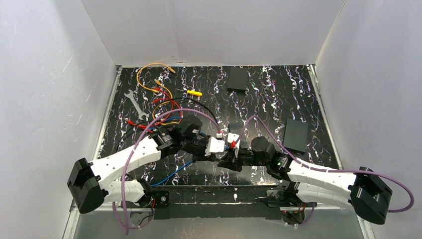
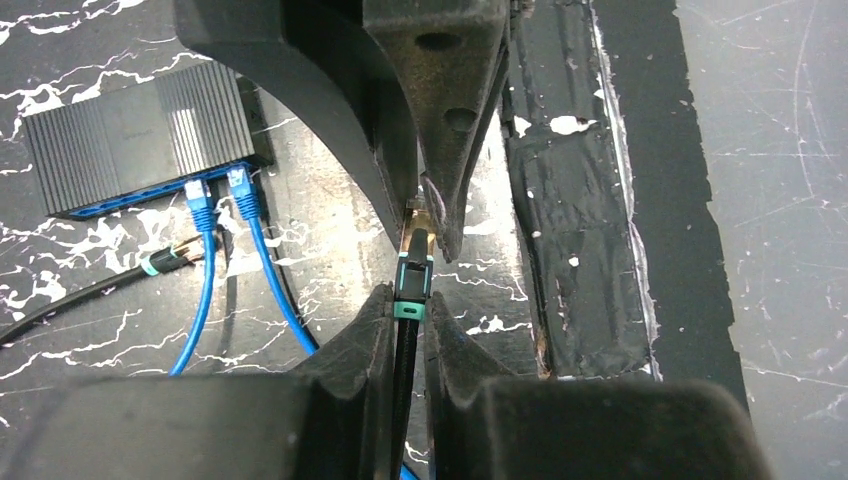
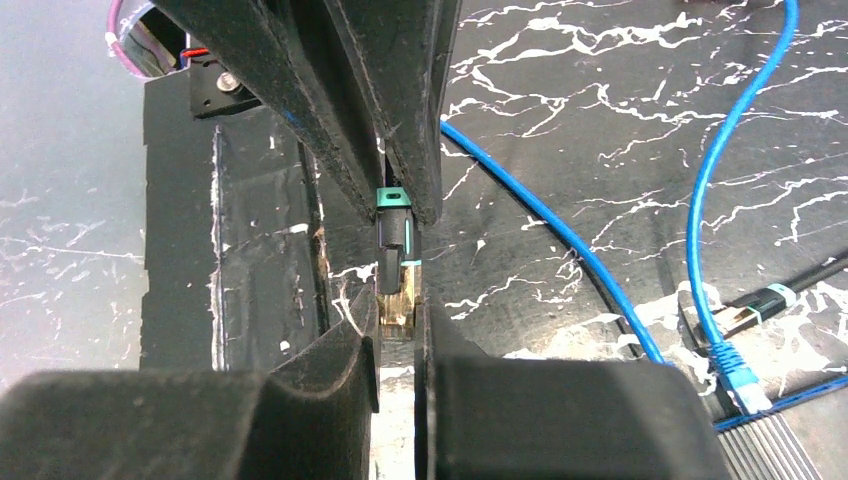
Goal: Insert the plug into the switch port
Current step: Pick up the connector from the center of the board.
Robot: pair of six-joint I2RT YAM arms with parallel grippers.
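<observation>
The plug [image 2: 413, 278] is black with teal bands, a gold metal tip and a black cable. It hangs between both grippers, just above the table. My left gripper [image 2: 408, 305] is shut on the plug's rear collar and cable. My right gripper [image 3: 397, 315] is shut on the gold tip [image 3: 397, 298] from the opposite side. In the top view the two grippers meet at the table's middle [image 1: 230, 152], and the plug is hidden there. The switch [image 2: 140, 140] is a ribbed black box with a blue port face, with two blue cables [image 2: 200, 290] plugged in. It lies behind and to the right of my left gripper, and its corner [image 3: 770, 445] shows in the right wrist view.
A second gold-tipped black cable [image 2: 175, 258] lies loose by the switch. A wrench [image 1: 135, 104], orange and red wires [image 1: 159, 92] and a yellow piece [image 1: 194, 92] lie at the back left. Black boxes [image 1: 237, 78] [image 1: 297, 134] sit at the back and right. A taped strip [image 2: 575, 200] runs along the near edge.
</observation>
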